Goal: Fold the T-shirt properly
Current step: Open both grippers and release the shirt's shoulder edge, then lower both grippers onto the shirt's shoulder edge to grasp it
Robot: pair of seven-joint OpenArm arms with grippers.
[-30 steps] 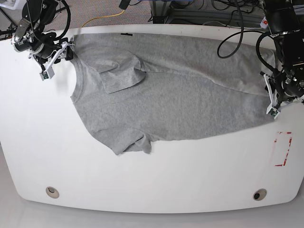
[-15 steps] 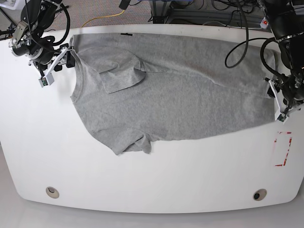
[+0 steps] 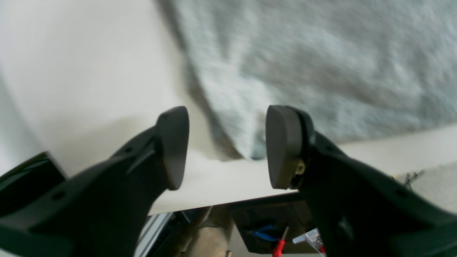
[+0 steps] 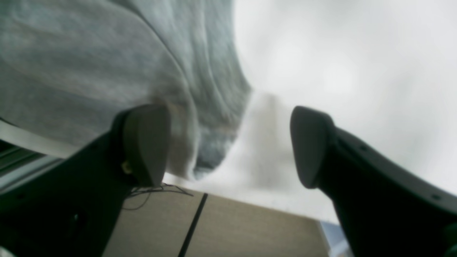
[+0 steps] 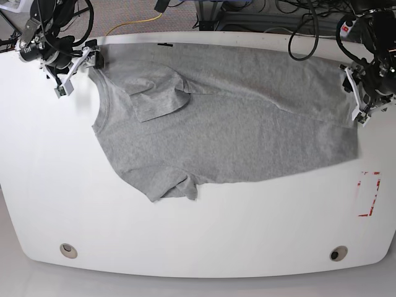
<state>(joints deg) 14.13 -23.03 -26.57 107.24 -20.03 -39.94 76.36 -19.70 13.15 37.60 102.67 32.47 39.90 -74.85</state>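
Observation:
The light grey T-shirt (image 5: 235, 117) lies flat on the white table (image 5: 185, 235), neck to the left and hem to the right, with one sleeve folded onto the body. My right gripper (image 5: 82, 69) stands open at the shirt's far-left shoulder corner. In the right wrist view the right gripper (image 4: 228, 146) hangs above the cloth (image 4: 107, 71) with nothing pinched. My left gripper (image 5: 362, 104) is open at the far-right hem corner. In the left wrist view the left gripper (image 3: 228, 146) has the shirt's corner (image 3: 321, 71) lying just beyond its parted pads.
A red tape rectangle (image 5: 369, 193) marks the table near its right edge. Two round holes (image 5: 68, 250) (image 5: 338, 253) sit near the front edge. Cables and equipment (image 5: 260, 15) lie beyond the far edge, which both grippers hang close to.
Both grippers have opened wider and let go of the shirt's edges. Both arms have moved toward the table's far edge. The right hem now lies flat.

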